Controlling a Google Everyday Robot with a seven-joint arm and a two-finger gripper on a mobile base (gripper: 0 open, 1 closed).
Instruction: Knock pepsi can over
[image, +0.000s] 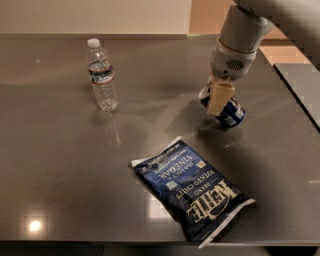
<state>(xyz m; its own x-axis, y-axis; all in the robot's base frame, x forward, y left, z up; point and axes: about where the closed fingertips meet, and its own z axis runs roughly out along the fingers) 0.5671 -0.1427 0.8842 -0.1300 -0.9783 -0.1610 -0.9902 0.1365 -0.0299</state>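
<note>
The pepsi can (231, 114), dark blue with white and red markings, is tipped far over on the grey table (60, 165) at the right, its lower end pointing right and toward me. My gripper (218, 98) hangs from the white arm directly over and against the can's left upper part, hiding that part of it.
A clear plastic water bottle (102, 75) stands upright at the back left. A flat blue chip bag (192, 190) lies near the front edge. The table's right edge (295, 100) runs well to the right of the can, with a second surface beyond it.
</note>
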